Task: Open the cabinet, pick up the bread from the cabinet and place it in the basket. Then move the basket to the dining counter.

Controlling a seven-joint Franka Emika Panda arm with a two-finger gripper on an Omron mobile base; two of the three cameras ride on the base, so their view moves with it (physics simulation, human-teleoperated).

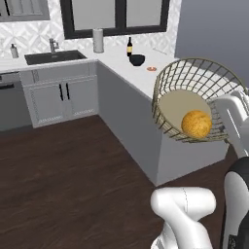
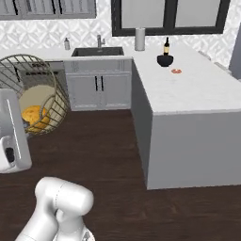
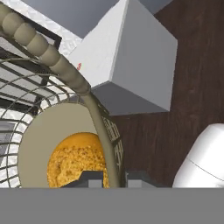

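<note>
while the basket (image 1: 181, 99) hangs tipped in the air off the floor, the gripper (image 3: 114, 178) pinches its wire wall near the rim, one finger inside and one outside. the bread (image 1: 196, 123) sits low inside the basket against the tan bottom, seen orange in the hand view too. in the left base view the basket is in front of the near end of the dining counter (image 1: 141, 73), not resting on it. that long white marble top with plain pale sides runs back toward the window wall. on it stand a dark bowl (image 2: 164, 60), a wine bottle (image 2: 166, 46) just behind the bowl, a small red-orange disc (image 2: 176, 71) nearer, and a paper towel roll (image 2: 140, 39) at the far corner. a black sink (image 2: 98, 51) with a faucet is set in the back worktop over grey lower cabinets (image 2: 98, 89) with black handles. floor (image 1: 68, 180) is dark wood planks. wall tile is white patterned, with a black-framed window (image 2: 169, 16) above.
</note>
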